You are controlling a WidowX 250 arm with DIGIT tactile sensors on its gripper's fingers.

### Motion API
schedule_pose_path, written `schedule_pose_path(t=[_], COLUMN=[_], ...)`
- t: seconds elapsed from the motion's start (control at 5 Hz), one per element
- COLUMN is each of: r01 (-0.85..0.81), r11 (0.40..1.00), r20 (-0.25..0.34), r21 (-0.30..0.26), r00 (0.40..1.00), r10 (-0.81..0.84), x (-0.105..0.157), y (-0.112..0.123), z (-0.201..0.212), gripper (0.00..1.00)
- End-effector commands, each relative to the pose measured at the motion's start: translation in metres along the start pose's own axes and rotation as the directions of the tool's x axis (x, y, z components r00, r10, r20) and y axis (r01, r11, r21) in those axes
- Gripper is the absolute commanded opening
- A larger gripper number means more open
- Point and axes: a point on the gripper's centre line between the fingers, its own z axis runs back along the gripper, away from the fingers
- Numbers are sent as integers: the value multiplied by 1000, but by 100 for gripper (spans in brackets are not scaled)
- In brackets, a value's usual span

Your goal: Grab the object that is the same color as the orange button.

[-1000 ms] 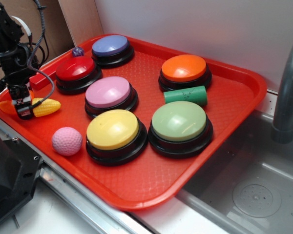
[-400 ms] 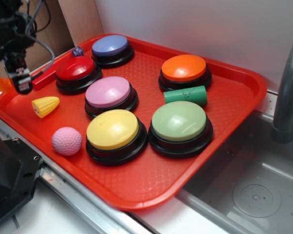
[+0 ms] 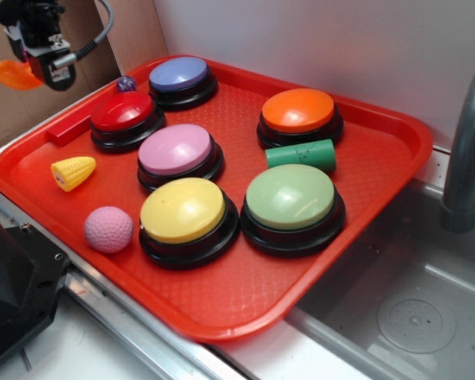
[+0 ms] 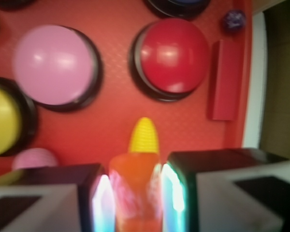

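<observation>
Two views | wrist: pincer [image 4: 135,193] clamps orange piece [image 4: 134,186]; exterior: lifted above tray [image 3: 364,198]

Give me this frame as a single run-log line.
stage: lifted | hand: shut on orange toy piece, raised above tray's left edge | yellow corn: on tray | orange button: untouched

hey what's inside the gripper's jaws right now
The gripper is shut on the orange toy piece, lifted above the tray. The fingers cover its sides.
</observation>
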Motion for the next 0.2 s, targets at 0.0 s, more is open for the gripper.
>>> schedule_pose_path(t=[0.0], r01=[-90], r11=[996], r20=[67], r21=[-2], r00=[994], r10=[90], x=[16], y=[-15], z=[11], gripper=[0])
